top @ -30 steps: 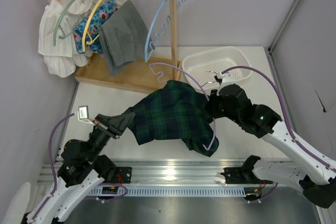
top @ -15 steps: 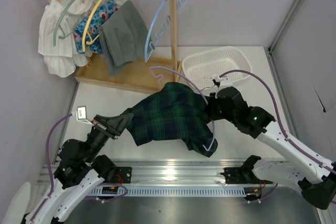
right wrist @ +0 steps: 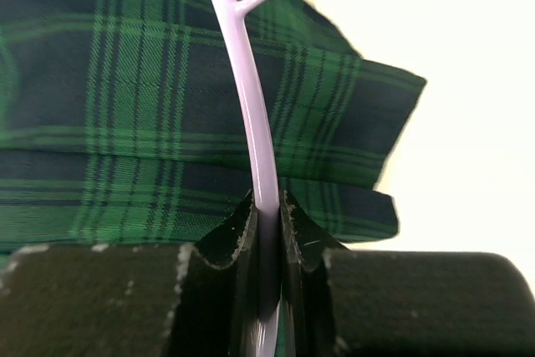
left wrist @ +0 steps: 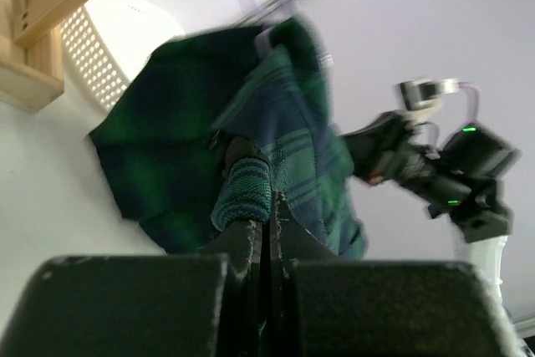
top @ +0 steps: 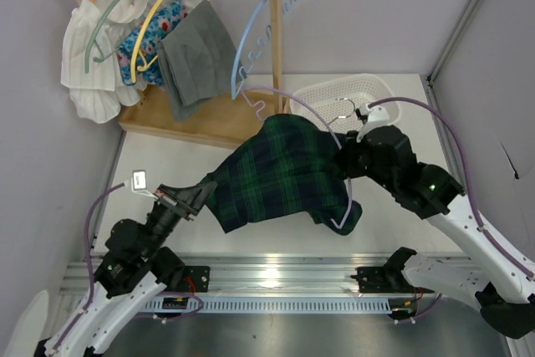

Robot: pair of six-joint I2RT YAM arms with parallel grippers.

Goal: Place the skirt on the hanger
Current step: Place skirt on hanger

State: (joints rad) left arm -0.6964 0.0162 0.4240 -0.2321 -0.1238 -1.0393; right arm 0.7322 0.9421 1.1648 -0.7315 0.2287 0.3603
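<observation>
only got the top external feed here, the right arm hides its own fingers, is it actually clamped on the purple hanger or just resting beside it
observer: clamped. In the right wrist view the right gripper is shut on the lilac hanger, whose bar runs straight up from between the two fingers.
operator: ok and the left one, has it got real cloth or is it just touching
observer: it has cloth. The left wrist view shows the left gripper shut on a small bunched fold of the plaid skirt, pinched right at the fingertips. The rest of the skirt spreads out beyond them.
</observation>
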